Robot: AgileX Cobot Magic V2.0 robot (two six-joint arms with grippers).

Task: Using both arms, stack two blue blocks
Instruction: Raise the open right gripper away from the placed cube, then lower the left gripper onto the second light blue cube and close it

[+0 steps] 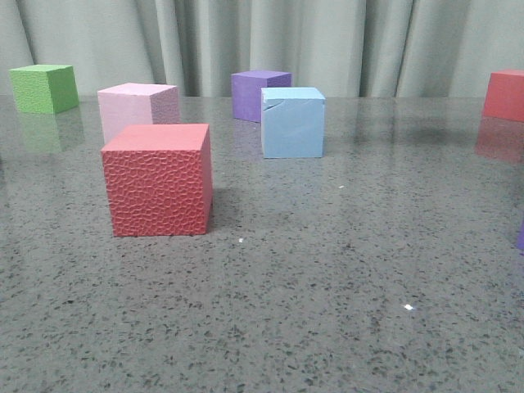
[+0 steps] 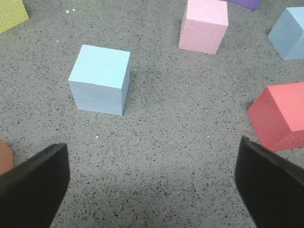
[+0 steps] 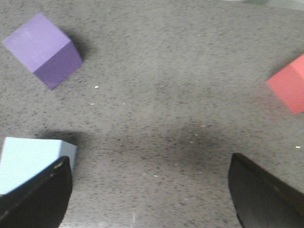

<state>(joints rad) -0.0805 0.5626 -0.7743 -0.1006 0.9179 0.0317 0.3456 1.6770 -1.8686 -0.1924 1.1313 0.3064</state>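
Both grippers are hanging wide open w/ nothing in them: left gripper [image 2: 152, 187] is hovering short of 1 blue block [image 2: 100, 79] on the speckled table [image 2: 166, 142]. Right gripper [image 3: 149, 197] is moving high above and to the right of the other blue block [image 3: 28, 161], purple cube [image 3: 45, 48] farther off.

My left claw [image 2: 152, 185] is hanging wide open over the table [image 2: 166, 142]; a blue block [image 2: 100, 79] is sitting ahead, untouched, nearer one finger [image 2: 33, 187].
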